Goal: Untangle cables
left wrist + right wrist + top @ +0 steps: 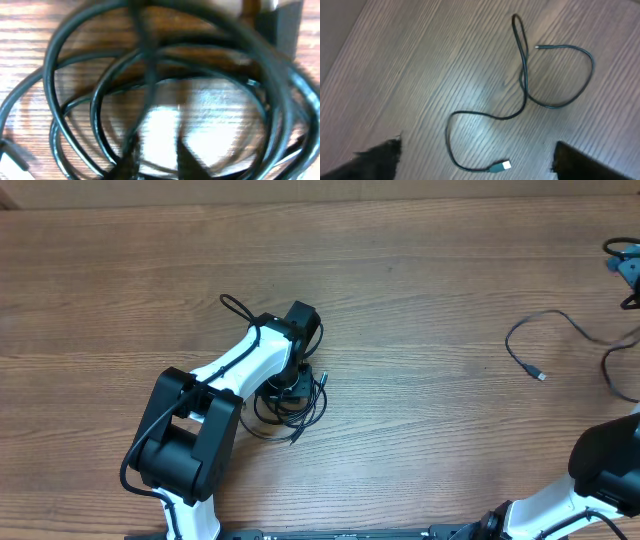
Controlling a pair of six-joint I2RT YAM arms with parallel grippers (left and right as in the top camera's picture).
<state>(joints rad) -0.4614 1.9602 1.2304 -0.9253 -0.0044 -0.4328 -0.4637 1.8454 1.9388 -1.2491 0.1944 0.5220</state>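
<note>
A knot of black cables (300,412) lies in overlapping loops under my left gripper (290,385), just left of the table's middle. In the left wrist view the coils (75,115) fill the blurred frame. The left gripper (157,167) has its tips a little apart, with a thin strand crossing the gap. A separate loose cable (513,330) lies at the right, its plug (539,374) toward me. The right wrist view shows that cable (522,75) and plug (501,166) flat on the wood. My right gripper (476,152) hangs above them, open and empty.
The right arm (605,470) sits at the lower right corner. A blue object (625,260) with dark wiring is at the far right edge, and another black loop (608,370) curves below it. The table (420,260) is brown wood.
</note>
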